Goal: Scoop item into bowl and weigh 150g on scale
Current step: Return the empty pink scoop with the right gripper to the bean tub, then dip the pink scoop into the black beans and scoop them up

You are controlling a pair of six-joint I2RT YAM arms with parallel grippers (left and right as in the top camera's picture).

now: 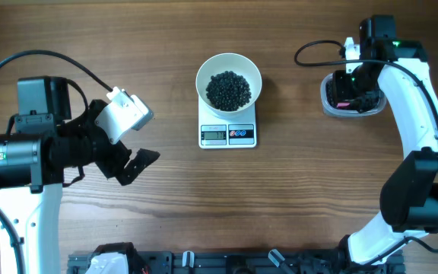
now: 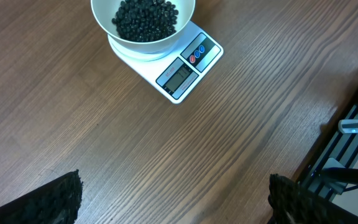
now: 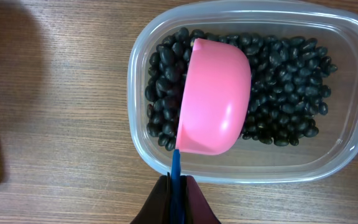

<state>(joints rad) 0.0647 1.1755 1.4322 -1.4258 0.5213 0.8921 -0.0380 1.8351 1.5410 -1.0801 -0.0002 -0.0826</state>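
A white bowl [image 1: 229, 78] holding a heap of black beans, the item [image 1: 228, 90], stands on the white scale [image 1: 228, 134]; both also show in the left wrist view, bowl [image 2: 143, 28] on scale [image 2: 182, 71]. My left gripper [image 1: 131, 164] hangs open over bare table, left of the scale, with its fingertips [image 2: 61, 199] wide apart. My right gripper [image 3: 177, 186] is shut on the blue handle [image 3: 175, 168] of a pink scoop [image 3: 215, 98]. The scoop lies bottom-up over more black beans [image 3: 278, 93] in a clear plastic tub [image 3: 140, 74].
The clear tub [image 1: 350, 95] sits at the far right of the table under the right arm. A black rail [image 1: 226, 262] runs along the table's front edge. Bare wood lies between the scale and the tub.
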